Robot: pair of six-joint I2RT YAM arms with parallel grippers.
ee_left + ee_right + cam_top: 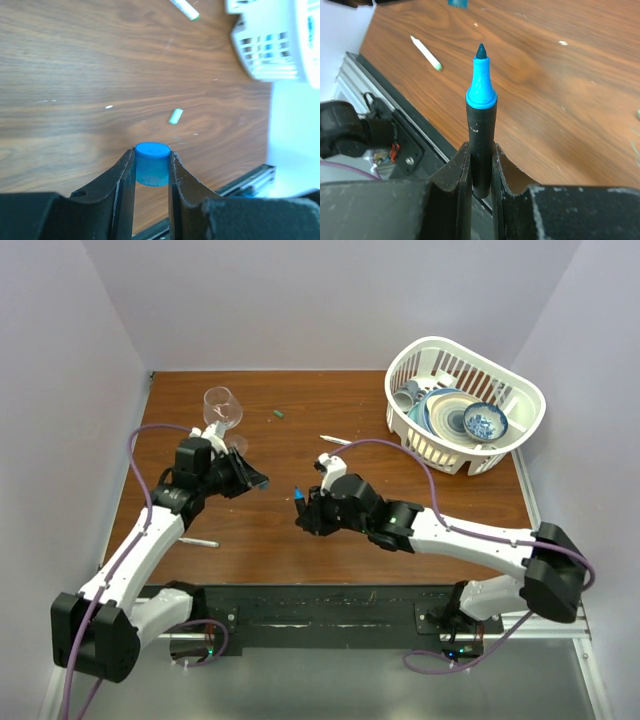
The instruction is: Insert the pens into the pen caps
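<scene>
My left gripper (152,154) is shut on the bright blue cap (152,165) and holds it above the table; in the top view this gripper (254,480) is at centre left. My right gripper (481,148) is shut on the black marker (481,131), whose blue tip (481,90) points toward the left gripper. In the top view the right gripper (304,508) is a short gap to the right of the left one. One white pen (335,440) lies behind it, another white pen (200,542) lies at front left. A green cap (277,414) lies at the back.
A wine glass (222,408) stands just behind the left gripper. A white basket (520,390) with dishes sits at the back right. The black mounting rail (330,605) runs along the table's near edge.
</scene>
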